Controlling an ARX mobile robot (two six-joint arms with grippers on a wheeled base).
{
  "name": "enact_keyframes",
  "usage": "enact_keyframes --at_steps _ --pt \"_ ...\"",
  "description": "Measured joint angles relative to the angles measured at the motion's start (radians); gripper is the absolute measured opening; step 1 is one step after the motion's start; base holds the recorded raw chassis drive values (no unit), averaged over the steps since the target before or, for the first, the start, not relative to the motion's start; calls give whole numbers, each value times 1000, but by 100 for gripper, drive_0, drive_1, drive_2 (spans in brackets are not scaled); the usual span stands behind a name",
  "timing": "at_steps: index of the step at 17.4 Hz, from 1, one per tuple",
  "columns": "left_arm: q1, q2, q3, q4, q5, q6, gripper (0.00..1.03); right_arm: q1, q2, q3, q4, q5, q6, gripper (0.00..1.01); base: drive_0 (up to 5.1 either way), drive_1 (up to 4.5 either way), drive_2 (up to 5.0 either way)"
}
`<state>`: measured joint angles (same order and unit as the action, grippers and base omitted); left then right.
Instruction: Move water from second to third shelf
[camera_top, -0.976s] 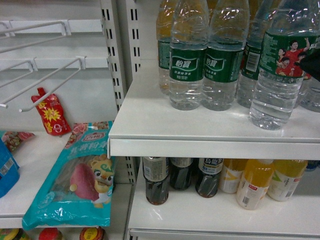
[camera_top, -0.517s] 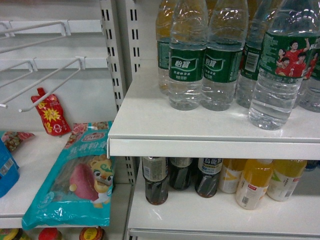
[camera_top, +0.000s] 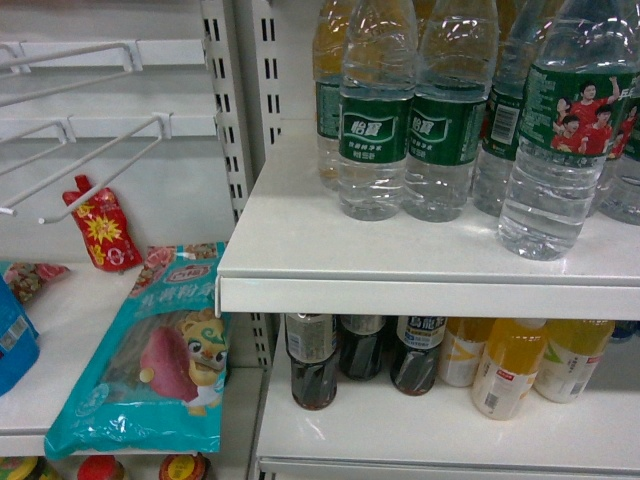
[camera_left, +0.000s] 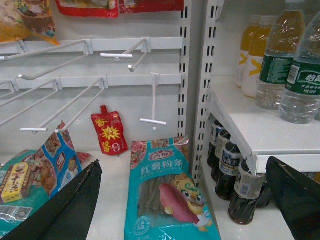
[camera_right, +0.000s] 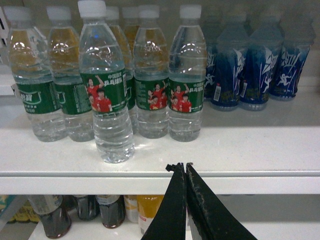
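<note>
On upper shelf (camera_top: 300, 240): water (camera_right: 106, 95) upright, full, capped, ahead of row.

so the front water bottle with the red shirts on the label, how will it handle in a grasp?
The front water bottle looks full, so it is probably heavy for its size. The thin ribbed wall may flex under squeeze, and the glossy label could be slippery. Tall on a narrow base, it stands ahead of the other bottles near the shelf edge, so a high push would likely tip it.

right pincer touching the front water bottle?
Apart. The right wrist view shows the right pincer, shut, below the shelf edge; the water bottle stands farther back with bare shelf between.
</note>
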<state>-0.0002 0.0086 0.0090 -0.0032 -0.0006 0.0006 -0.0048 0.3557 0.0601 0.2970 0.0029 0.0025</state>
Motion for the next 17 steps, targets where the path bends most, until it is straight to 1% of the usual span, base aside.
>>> enact_keyframes --at_steps 4,5,10,11,12,13,14,17 --pt "0 0 0 0 0 0 98 0 -66 -21 -45 0 0 2 0 0 0" --pt "0 0 0 0 0 0 98 0 -84 -34 -29 0 0 2 0 0 0" --pt "0 0 0 0 0 0 98 0 -177 -48 -116 0 0 2 0 0 0" --pt "0 0 0 0 0 0 98 0 -210 -47 -164 0 0 2 0 0 0" --pt "0 0 0 0 -1 0 98 0 -319 -47 -306 -3 0 2 0 0 0" --pt "0 0 0 0 0 0 98 0 -352 -44 -282 -3 0 2 0 0 0" --pt "0 0 0 1 0 0 98 0 -351 -47 -309 -3 0 2 0 0 0" --pt "0 0 0 0 0 0 98 0 -351 -47 -301 -3 0 2 0 0 0"
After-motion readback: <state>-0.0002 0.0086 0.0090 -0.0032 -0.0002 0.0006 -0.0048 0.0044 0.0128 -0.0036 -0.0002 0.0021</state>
